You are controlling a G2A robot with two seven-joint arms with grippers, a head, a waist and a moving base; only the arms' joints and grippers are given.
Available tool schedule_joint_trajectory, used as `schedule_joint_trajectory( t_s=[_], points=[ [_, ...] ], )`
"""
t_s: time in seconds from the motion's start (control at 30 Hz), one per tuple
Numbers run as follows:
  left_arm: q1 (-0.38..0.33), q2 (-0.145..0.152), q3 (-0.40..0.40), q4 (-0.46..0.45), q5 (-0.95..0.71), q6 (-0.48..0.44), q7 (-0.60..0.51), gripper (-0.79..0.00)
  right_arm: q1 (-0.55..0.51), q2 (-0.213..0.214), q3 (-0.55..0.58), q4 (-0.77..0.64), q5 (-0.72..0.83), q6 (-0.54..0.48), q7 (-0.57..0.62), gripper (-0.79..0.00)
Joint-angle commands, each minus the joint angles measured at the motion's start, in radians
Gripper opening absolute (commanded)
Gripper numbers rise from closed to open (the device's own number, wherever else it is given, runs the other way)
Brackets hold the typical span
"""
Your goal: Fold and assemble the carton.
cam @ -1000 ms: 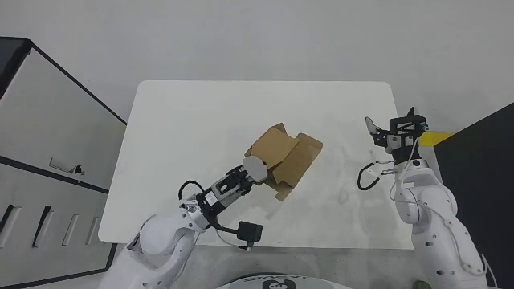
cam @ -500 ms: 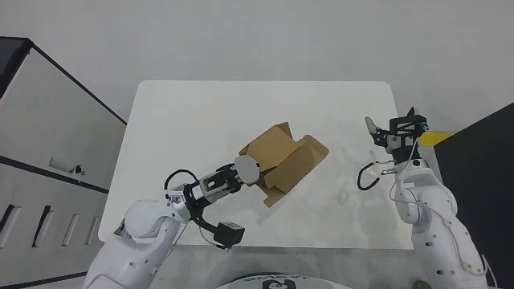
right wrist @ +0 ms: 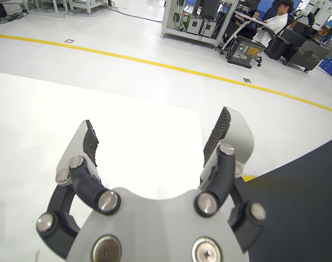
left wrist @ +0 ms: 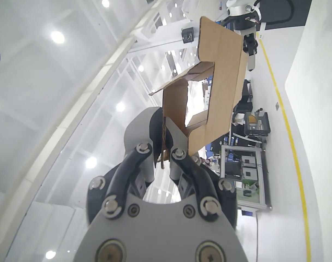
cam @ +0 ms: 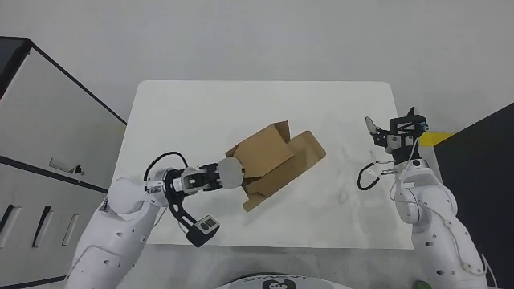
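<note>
Nearest you, in the lower left of the top view, the left gripper (cam: pixel 233 171) has its jaws clamped on one thin wall of the carton (cam: pixel 269 160). In the left wrist view the left gripper (left wrist: pixel 163 126) holds that wall flat between its pads, well past the cut edge, and the rest of the carton (left wrist: pixel 223 83) stands out beyond it, half opened into a tube with flaps hanging loose.

The carton sits at the middle of the table (cam: pixel 185 112), slanting from lower left to upper right. Its gripped end looks raised; you cannot tell whether the far end touches the surface.

Expect it to be light and fairly stiff across each panel but floppy at the creases, so a one-wall hold will likely let it swing and sag. Corrugated board also crushes or tears under a hard pinch at an edge. A good hold is probably flat on a panel close to a crease, with a second grip on the opposite wall to square it up before the flaps are folded.

Farther off, at the right edge of the top view, the right gripper (cam: pixel 384 132) is well apart from the carton. The right wrist view shows the right gripper (right wrist: pixel 157 134) with jaws spread wide and nothing between them, over the table corner.
</note>
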State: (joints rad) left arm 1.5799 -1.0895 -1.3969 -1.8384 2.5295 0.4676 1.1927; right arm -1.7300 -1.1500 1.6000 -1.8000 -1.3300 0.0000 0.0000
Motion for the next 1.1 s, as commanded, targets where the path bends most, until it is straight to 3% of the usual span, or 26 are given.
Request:
schedule_joint_trajectory(
  t_s=[0.0,0.07,0.47,0.57,0.87,1.07],
  points=[
    [-0.029,0.002,0.004,0.005,-0.022,0.010,0.049,-0.785,0.000,0.000,0.000,0.000,0.000,0.000,0.000,0.000],
    [-0.045,0.004,0.012,0.017,-0.057,-0.007,0.096,-0.785,0.000,0.000,0.000,0.000,0.000,0.000,0.000,0.000],
    [-0.051,0.004,0.024,0.008,-0.054,-0.002,0.096,-0.785,0.000,0.000,0.000,0.000,0.000,0.000,0.000,0.000],
    [-0.096,0.004,0.030,0.026,-0.064,0.032,0.128,-0.785,0.000,0.000,0.000,0.000,0.000,0.000,0.000,0.000],
    [-0.278,0.021,0.050,0.014,-0.009,0.001,0.159,-0.785,0.000,0.000,0.000,0.000,0.000,0.000,0.000,0.000],
    [-0.348,0.035,0.071,0.019,-0.021,-0.003,0.164,-0.785,0.000,0.000,0.000,0.000,0.000,0.000,0.000,0.000]
  ],
)
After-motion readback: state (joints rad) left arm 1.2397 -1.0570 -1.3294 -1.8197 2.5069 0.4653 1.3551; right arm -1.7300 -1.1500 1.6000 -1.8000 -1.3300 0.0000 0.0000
